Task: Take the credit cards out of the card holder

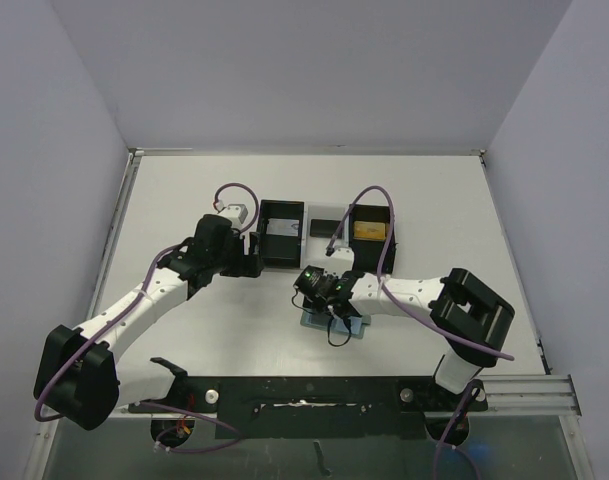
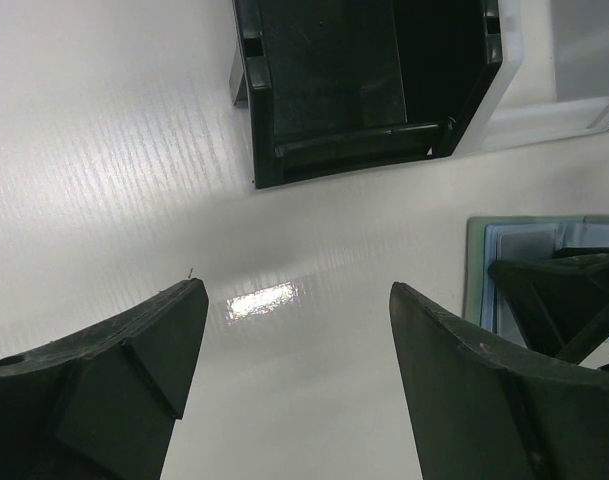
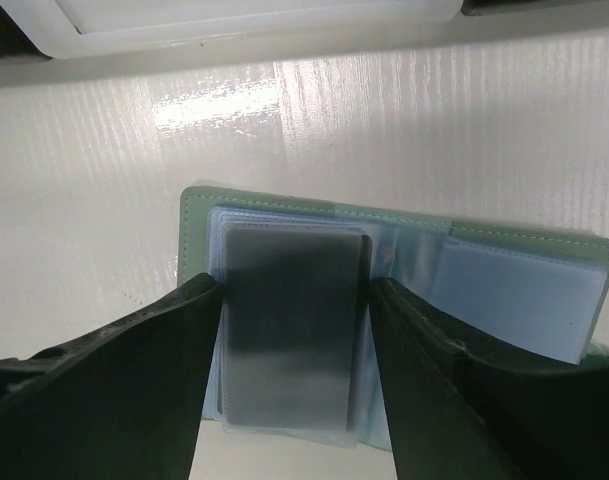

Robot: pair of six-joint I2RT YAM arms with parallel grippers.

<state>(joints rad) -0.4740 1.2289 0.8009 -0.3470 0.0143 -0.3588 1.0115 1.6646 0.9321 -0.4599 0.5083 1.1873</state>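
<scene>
The card holder lies open on the table, grey-green rim and pale blue pockets showing in the right wrist view. A dark card sits in its left pocket. The right pocket looks empty. My right gripper is down on the holder, open, one finger at each long edge of the dark card; I cannot tell if they touch it. My left gripper is open and empty over bare table, left of the holder.
The black-and-clear three-compartment tray stands behind the holder. Its right black compartment holds an orange card. Its left black compartment is just ahead of my left gripper. The table's raised rail runs along the near edge.
</scene>
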